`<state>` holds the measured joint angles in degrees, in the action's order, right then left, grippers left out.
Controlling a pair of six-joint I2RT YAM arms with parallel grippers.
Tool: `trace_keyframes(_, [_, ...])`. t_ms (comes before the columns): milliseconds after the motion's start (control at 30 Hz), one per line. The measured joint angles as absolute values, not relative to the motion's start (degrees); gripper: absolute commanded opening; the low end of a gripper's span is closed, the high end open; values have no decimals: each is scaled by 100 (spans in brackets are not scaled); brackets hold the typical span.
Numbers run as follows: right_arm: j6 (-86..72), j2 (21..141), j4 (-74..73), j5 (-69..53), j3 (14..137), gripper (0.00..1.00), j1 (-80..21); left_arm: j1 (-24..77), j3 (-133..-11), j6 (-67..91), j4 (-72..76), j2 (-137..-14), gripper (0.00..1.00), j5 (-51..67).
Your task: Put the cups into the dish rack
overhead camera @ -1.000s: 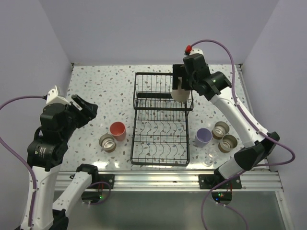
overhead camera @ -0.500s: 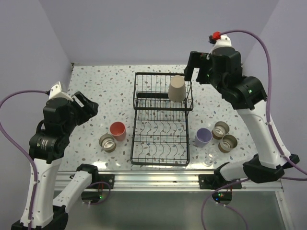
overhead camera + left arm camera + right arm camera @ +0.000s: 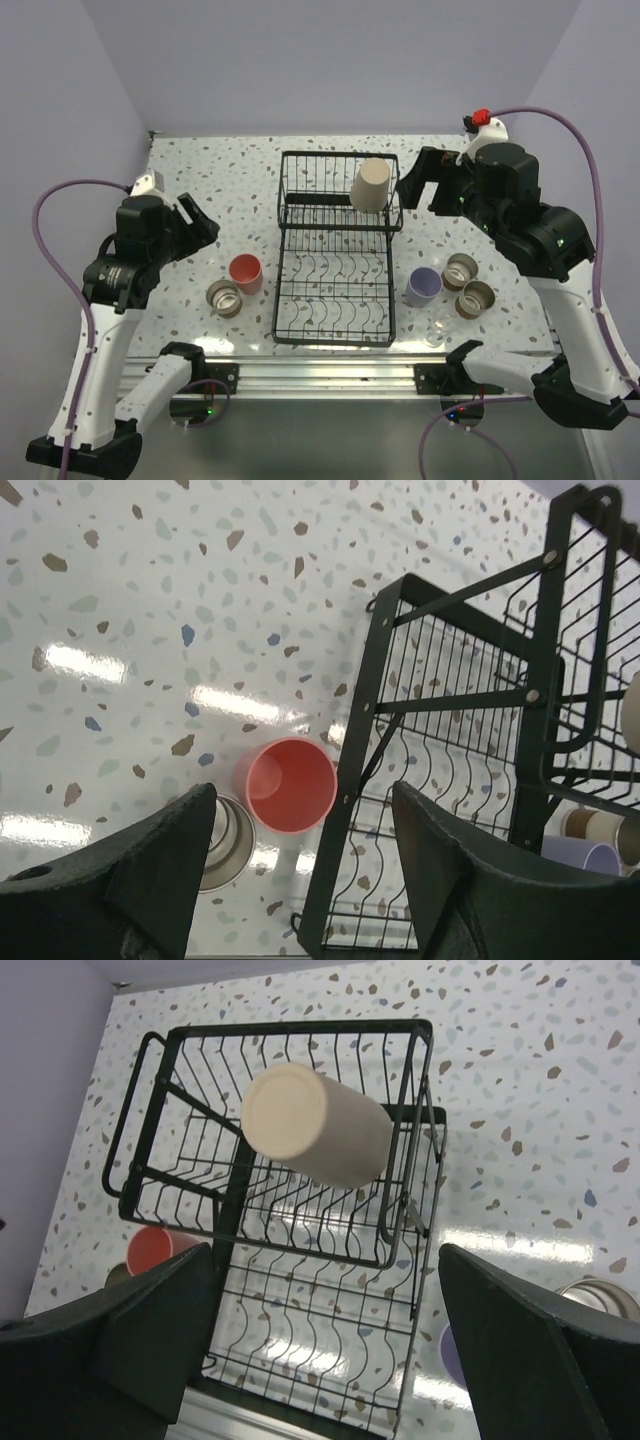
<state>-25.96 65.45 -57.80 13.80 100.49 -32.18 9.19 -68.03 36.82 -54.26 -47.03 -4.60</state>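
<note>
Beige cup [image 3: 370, 185] upturned in dish rack [image 3: 335, 226], pink cup [image 3: 245, 272] alongside

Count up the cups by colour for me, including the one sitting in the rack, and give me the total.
Beige cup: 1
Pink cup: 1
Lavender cup: 1
Tan-brown cups: 3
Clear glass: 1
Total: 7

The left arm [image 3: 95, 350] and right arm [image 3: 580, 310] are white shells with black joints, each trailing a purple cable [image 3: 40, 225]. The left gripper [image 3: 188, 220] and right gripper [image 3: 422, 180] are black. A red knob [image 3: 481, 117] sits at two o'clock.
</note>
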Motion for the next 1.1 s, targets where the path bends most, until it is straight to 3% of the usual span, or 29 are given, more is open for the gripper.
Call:
trace_keyframes(200, [-2971,5948,-5961,1020,9397,98,-3218,919,-6010,3614,-5181,-4816,74,-137])
trace_keyframes(467, [-3428,5065,-6386,731,8770,98,-3218,919,-5096,3590,-4676,-5015,66,115])
trace_keyframes(1100, [-3474,4864,-6993,792,8764,98,-3218,919,-4132,3426,-3559,-5769,44,224])
